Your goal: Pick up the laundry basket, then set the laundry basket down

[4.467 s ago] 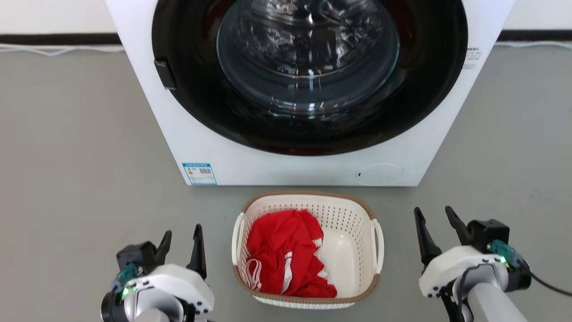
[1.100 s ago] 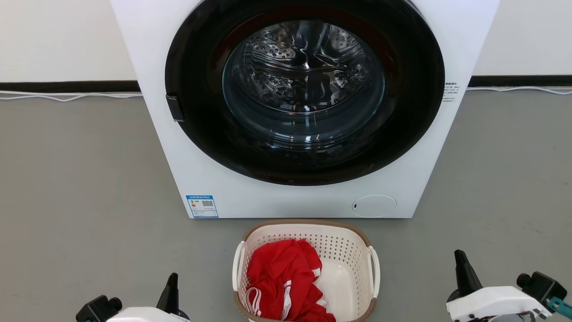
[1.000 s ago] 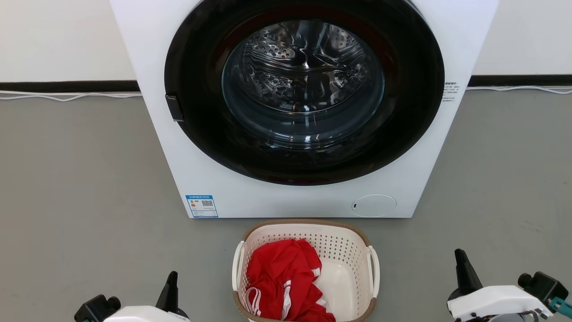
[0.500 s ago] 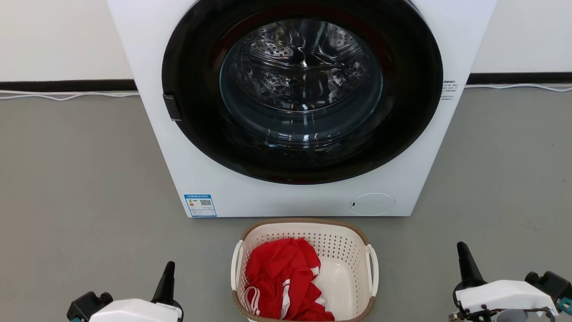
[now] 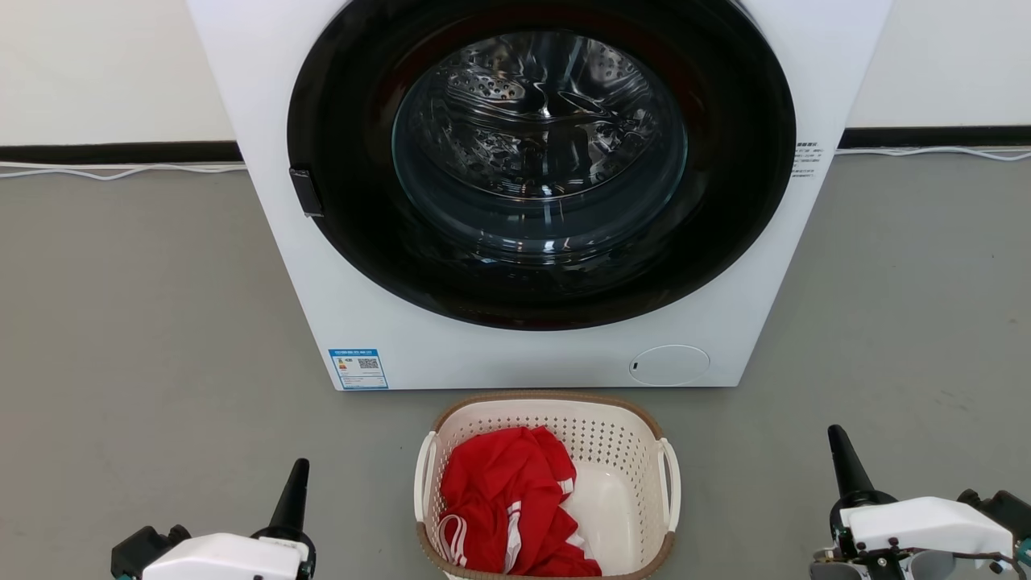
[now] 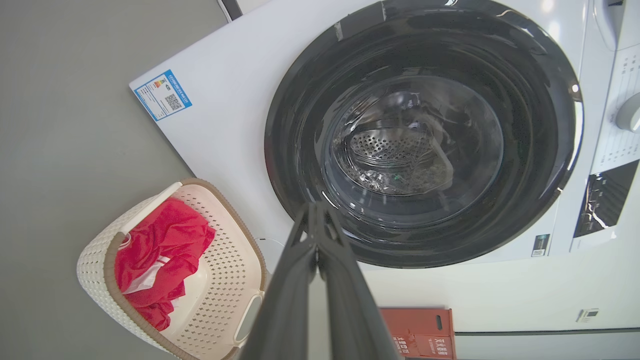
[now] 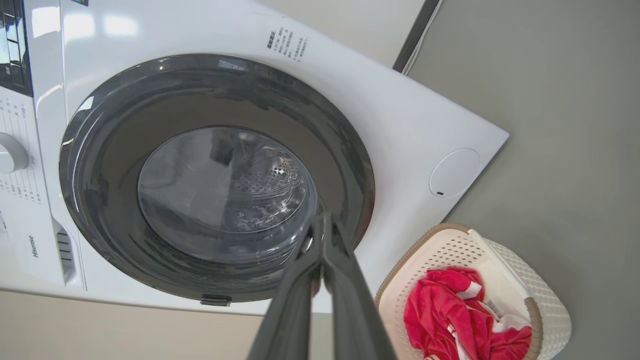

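Midway between closed left gripper [image 5: 291, 495] and closed right gripper [image 5: 842, 459], laundry basket [image 5: 620, 439].

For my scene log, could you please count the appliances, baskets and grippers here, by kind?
Washing machine: 1
Laundry basket: 1
Grippers: 2, left gripper and right gripper
Total: 4

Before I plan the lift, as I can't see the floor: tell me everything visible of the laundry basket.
The laundry basket is cream-white perforated plastic, rounded-rectangular, with a brown woven-look rim and a white handle on each side. It stands upright on the floor, close before the washing machine, with a red garment with white stripes inside.
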Available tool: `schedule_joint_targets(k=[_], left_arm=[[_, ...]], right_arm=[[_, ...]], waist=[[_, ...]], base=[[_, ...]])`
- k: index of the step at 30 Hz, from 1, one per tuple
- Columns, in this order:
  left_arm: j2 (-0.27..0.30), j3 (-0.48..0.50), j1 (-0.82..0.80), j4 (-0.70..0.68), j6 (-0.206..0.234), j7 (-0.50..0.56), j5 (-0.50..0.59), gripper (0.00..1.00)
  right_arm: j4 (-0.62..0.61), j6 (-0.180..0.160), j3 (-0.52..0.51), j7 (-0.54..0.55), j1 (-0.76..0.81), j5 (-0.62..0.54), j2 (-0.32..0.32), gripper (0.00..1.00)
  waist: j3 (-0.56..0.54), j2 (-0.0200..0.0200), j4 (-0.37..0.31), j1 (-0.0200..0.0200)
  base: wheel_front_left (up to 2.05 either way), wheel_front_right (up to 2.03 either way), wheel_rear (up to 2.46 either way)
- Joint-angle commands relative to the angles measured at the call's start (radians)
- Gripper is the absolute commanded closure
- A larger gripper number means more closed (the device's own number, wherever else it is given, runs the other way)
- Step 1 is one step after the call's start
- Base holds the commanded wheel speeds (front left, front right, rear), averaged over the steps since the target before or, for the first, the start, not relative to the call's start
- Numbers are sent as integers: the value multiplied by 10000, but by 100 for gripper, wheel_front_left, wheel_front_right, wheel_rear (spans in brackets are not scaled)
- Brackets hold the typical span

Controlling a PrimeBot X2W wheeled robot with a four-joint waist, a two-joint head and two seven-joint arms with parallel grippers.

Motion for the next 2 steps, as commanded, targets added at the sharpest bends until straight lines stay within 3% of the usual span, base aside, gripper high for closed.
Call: schedule_joint_targets(k=[1, 2], left_arm=[[114, 293, -564, -358, -163, 135, -303, 100], [115, 311, -570, -379, -178, 164, -401, 100]], right_arm=[[-406, 52, 137, 129, -270, 368, -91, 100], [-438, 52, 133, 158, -270, 490, -92, 100]], waist=[[5, -1, -5, -1], [8, -1, -9, -1]], base=[[0, 0, 0], [0, 0, 0]])
